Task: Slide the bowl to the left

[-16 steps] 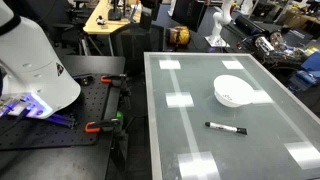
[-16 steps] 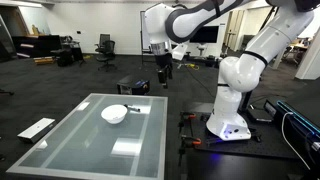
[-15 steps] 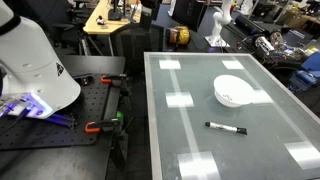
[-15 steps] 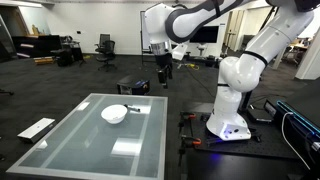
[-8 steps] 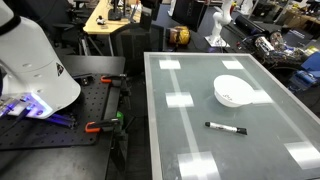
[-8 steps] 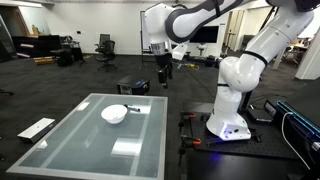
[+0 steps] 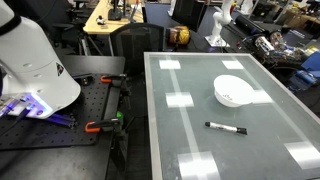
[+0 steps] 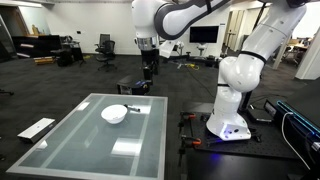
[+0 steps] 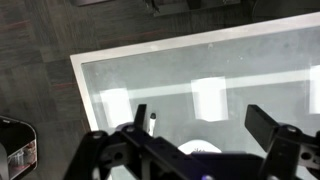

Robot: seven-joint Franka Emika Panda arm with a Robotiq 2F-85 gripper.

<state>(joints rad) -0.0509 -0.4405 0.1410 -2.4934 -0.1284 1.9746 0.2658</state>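
In an exterior view bowl sits on counter, fingers out of shot; in an exterior view fingers hang well above it, off to one side; wrist view: fingers apart, bowl edge showing between them, so the risk is an off-centre descent that clips the rim, and bowl tips or knocks marker.

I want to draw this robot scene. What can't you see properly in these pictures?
Bowl: in the wrist view, mostly hidden behind the gripper and its dark body.
Marker: in the wrist view, only one end shows above the gripper.
Gripper: in an exterior view, too small and dark to see its jaws.
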